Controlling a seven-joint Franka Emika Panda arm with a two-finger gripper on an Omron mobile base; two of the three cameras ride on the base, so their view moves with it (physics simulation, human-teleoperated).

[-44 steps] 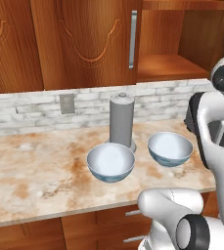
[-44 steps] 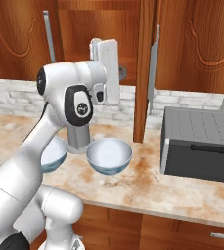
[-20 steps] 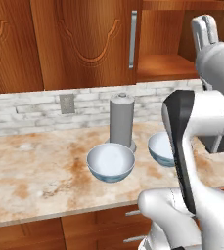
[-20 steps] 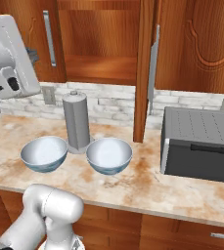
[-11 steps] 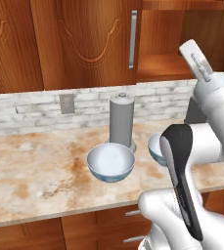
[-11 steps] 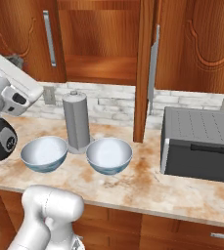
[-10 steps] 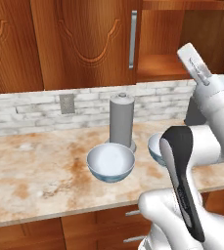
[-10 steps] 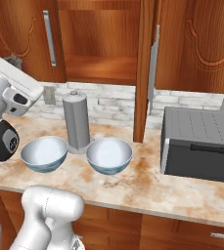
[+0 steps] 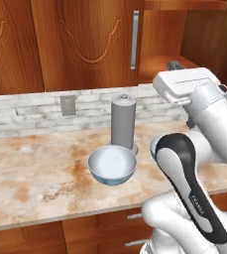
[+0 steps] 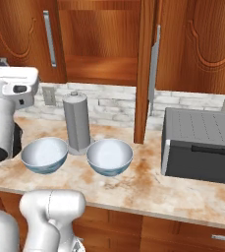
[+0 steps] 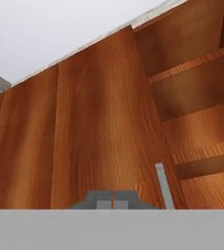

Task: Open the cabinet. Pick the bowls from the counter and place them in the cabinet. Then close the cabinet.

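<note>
Since a moment ago the arm has swung lower and its hand has tipped toward level; both bowls stay put. One bowl (image 10: pixel 109 156) sits right of the grey cylinder (image 10: pixel 76 122), the other bowl (image 10: pixel 44 154) left — both on the surface (image 10: pixel 148 189). Fingers (image 11: pixel 102 200) pressed together, holding nothing. Cabinet (image 10: pixel 101 42) stands open, right door (image 10: pixel 145 74) edge-on.
</note>
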